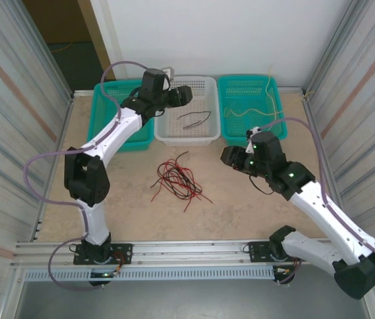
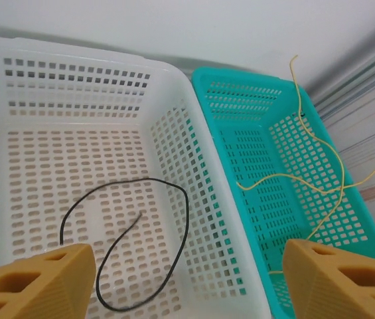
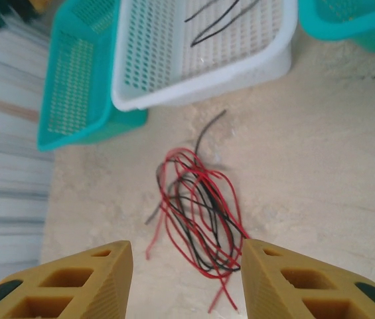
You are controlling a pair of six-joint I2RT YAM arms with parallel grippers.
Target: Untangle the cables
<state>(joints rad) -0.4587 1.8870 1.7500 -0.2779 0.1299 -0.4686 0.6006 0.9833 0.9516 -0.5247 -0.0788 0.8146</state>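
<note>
Red and black cables are seen in a loose tangle on the worktop, midway between the arms. The right claw is held above them, its fingers parted and nothing gripped. The wires are judged light, limp and a little springy. Loops would be dragged along if the middle were pulled, so a free end is best pinched and drawn out slowly, such as the black tail pointing towards the baskets. Farther back, the left claw is held open and empty over the white basket, where one black cable lies curled. In the teal basket beside it, a yellow cable rises past the rim.
</note>
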